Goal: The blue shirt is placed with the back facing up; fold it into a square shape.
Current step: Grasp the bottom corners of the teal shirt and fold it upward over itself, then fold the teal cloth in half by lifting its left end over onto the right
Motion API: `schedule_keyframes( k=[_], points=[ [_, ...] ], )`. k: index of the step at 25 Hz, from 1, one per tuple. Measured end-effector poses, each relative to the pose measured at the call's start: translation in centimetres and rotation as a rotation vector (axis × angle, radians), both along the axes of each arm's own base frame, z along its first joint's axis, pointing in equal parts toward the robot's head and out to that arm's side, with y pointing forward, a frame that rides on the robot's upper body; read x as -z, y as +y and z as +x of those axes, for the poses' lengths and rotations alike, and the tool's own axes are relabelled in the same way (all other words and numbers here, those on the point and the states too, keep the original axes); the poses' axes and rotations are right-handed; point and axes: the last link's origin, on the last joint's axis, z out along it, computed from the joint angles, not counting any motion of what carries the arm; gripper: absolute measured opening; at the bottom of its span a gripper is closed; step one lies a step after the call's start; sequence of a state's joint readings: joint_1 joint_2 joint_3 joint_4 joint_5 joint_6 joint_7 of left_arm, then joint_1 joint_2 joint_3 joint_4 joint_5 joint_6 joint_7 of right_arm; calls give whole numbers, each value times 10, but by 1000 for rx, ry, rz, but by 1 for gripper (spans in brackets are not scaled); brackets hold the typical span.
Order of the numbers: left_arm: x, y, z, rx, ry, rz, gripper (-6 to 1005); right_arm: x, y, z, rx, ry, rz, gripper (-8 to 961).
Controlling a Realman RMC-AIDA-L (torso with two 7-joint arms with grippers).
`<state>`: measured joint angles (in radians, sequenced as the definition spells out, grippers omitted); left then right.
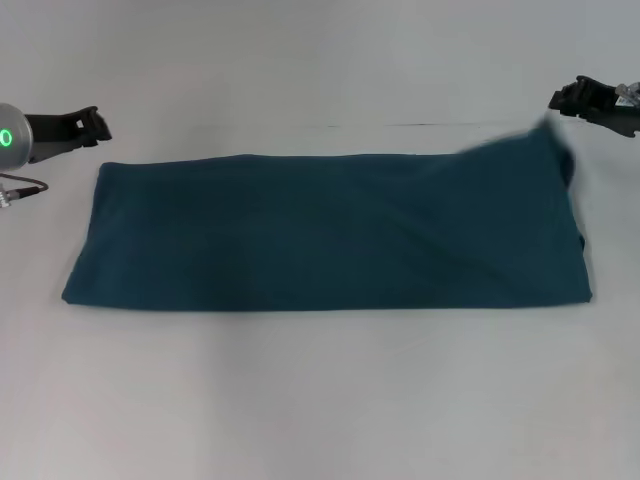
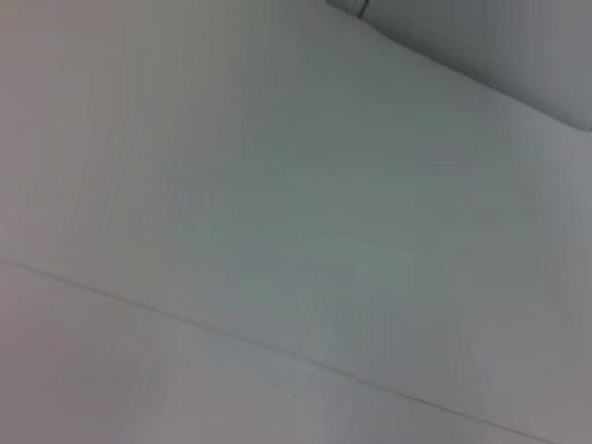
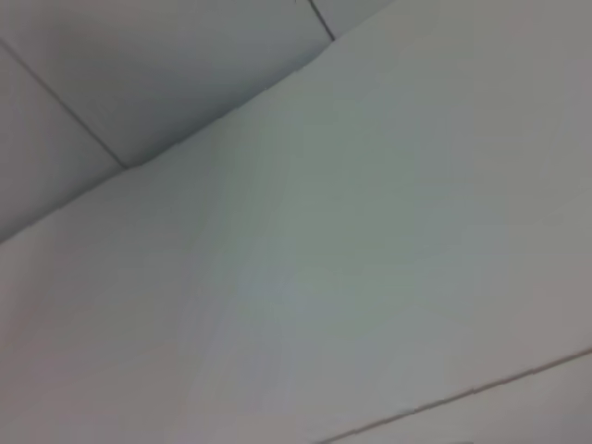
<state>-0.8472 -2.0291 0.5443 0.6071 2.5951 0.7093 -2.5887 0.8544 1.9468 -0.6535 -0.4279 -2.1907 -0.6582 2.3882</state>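
The blue shirt (image 1: 330, 232) lies flat on the white table (image 1: 320, 400), folded into a long band that runs from side to side. Its far right corner is puffed up and blurry. The right gripper (image 1: 572, 99) is just beyond that corner, near the right edge. The left gripper (image 1: 92, 126) is by the far left corner, a bit apart from the cloth. I cannot tell if either gripper's fingers are spread or closed. Both wrist views show only bare white surface.

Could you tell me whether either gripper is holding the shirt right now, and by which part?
Neither: the left gripper and right gripper sit apart from the blue shirt, beyond its far corners.
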Motion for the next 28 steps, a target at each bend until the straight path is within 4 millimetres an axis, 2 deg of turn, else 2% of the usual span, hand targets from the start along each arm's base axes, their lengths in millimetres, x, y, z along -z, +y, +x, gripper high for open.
schedule_keyframes(
  k=[2,4,10,14,17,20,21,25,28],
  points=[
    [0,0,0,-1,-5,5,56,-2,2,-1,-3,-8,-13,91],
    [1,0,0,-1,-10,7,129,-6,3,-2,-2,-4,-15,92],
    [1,-2,-1,-6,-37,9,351,-21,2,1,-1,31,-24,331],
    [-4,-7,-2,-7,-93,7,493,-32,-12,4,-20,139,-69,529],
    [-14,-20,-5,7,-201,7,585,-44,-37,10,-78,282,-85,643],
    [-26,-42,-14,25,-350,10,676,-53,-73,25,-136,425,-80,739],
    [-28,-48,-16,27,-380,7,706,-55,-86,31,-149,462,-82,731],
    [-35,-84,-36,4,-557,-4,708,-54,-135,58,-148,541,-128,701],
    [-34,-111,-53,-36,-667,1,707,-50,-165,74,-130,576,-139,691]
  ],
)
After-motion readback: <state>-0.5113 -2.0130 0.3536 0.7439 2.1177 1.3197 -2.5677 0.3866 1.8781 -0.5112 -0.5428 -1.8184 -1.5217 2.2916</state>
